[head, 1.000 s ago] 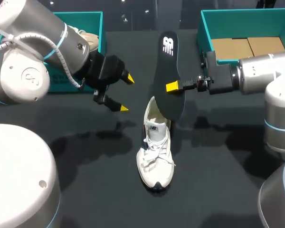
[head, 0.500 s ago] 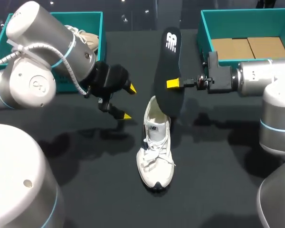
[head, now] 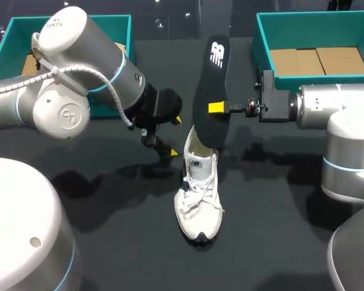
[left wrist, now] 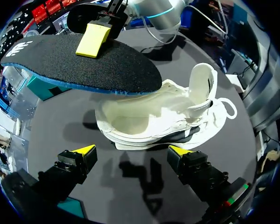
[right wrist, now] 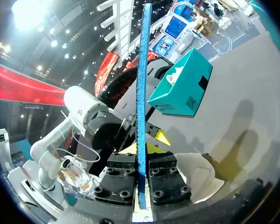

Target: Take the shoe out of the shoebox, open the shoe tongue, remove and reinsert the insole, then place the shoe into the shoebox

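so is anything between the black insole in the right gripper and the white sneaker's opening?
Nothing visible. The black foam insole in the right gripper hangs right above the white sneaker's open collar; the open left gripper sits beside the shoe, clear of it.

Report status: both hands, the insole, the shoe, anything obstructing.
Right hand shut on black foam insole, lower end over heel of white lace-up sneaker. Left hand open beside it. No obstruction seen.

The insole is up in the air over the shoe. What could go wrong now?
The right gripper pinches the insole only at one edge, so it might twist or slip out. Nothing holds the shoe: the left gripper is open beside it, so a push from the insole could tip or slide it.
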### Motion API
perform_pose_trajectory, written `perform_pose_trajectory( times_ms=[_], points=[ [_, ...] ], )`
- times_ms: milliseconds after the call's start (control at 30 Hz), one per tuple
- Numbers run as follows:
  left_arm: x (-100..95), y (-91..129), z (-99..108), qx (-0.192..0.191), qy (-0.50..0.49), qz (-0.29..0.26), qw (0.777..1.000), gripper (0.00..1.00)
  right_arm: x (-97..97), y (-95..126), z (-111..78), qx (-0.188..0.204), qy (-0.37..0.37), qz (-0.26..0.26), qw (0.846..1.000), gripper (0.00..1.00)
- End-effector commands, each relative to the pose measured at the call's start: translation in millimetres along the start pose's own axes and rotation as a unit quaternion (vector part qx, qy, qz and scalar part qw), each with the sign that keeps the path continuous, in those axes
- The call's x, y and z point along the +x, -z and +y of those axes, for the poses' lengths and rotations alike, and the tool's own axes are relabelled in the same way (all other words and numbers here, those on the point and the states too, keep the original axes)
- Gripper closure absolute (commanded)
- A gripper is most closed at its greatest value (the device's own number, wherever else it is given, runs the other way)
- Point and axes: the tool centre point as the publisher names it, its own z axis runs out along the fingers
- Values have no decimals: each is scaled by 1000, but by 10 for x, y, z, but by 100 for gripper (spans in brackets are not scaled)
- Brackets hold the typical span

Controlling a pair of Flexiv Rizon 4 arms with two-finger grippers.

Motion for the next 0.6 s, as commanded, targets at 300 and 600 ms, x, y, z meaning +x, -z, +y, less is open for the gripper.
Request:
perform_pose_trajectory(
  times_ms=[300,600],
  points=[
    [-77,-171,53,7,-12,41,999,0,-131,-132,15,-37,12,32,999,100],
    [-45,-297,112,-1,-16,51,999,0,-149,-189,43,-47,24,42,998,100]
  ],
)
